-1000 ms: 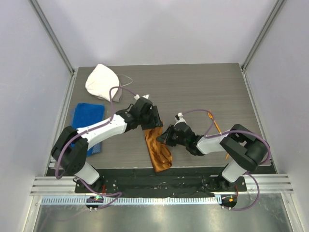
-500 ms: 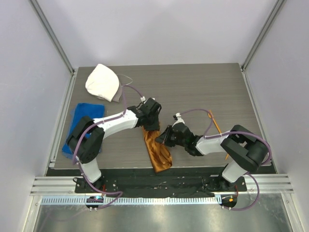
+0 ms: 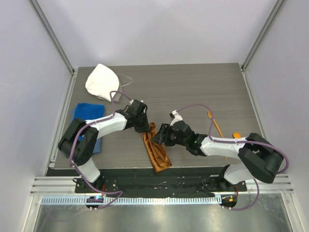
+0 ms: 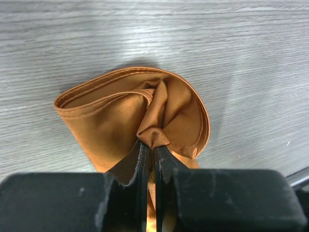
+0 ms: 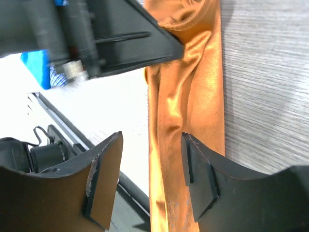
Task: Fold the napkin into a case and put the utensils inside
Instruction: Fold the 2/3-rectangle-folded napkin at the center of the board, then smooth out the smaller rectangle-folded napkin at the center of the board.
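The rust-orange napkin (image 3: pixel 157 153) lies as a narrow, creased strip, the case, running from the table's middle toward the near edge. My left gripper (image 3: pixel 146 129) is at its far end, shut on a bunched fold of the cloth (image 4: pixel 150 145); the layers puff open there beyond the fingertips (image 4: pixel 140 101). My right gripper (image 3: pixel 160 137) hovers open over the strip (image 5: pixel 193 96), one finger (image 5: pixel 104 179) off its edge, the other (image 5: pixel 199 174) above the cloth, holding nothing. The orange fork (image 3: pixel 216 124) and spoon (image 3: pixel 236 136) lie on the table at the right.
A blue towel (image 3: pixel 86 115) lies by the left edge, partly under the left arm. A white rounded cloth cap (image 3: pixel 102 82) sits at the back left. The table's near edge and the black rail (image 3: pixel 159 176) run just beyond the strip's near end.
The left gripper has closed on the strip's far end and drawn it slightly left. The right gripper, shut before, has opened and let go of the cloth.
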`<control>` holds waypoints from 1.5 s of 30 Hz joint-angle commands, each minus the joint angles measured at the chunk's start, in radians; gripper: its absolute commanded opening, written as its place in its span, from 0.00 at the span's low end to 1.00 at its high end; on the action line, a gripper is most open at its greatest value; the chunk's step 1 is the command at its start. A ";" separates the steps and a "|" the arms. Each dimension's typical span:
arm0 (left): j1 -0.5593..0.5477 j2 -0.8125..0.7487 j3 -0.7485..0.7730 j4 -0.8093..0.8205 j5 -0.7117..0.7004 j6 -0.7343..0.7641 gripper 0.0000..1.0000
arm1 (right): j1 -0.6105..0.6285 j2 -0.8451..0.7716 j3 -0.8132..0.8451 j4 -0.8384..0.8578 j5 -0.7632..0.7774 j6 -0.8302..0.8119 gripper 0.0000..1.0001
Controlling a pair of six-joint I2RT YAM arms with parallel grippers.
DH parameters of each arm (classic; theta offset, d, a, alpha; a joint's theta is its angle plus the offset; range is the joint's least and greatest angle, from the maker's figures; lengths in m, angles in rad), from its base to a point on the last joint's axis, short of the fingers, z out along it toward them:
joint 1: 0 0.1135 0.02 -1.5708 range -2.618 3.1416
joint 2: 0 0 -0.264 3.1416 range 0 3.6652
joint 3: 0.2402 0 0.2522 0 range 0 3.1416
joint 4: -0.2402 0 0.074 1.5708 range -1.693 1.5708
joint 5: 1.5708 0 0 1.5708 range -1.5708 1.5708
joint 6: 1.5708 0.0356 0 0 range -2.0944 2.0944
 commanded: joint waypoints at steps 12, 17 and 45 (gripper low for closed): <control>0.058 -0.048 -0.058 0.155 0.153 -0.018 0.08 | 0.142 0.091 -0.015 0.138 -0.038 0.034 0.40; 0.060 -0.074 -0.083 0.160 0.152 -0.029 0.08 | 0.139 -0.017 0.058 -0.010 0.007 -0.036 0.47; 0.063 -0.106 -0.063 0.101 0.117 -0.044 0.37 | 0.062 0.151 0.260 -0.120 0.116 -0.345 0.41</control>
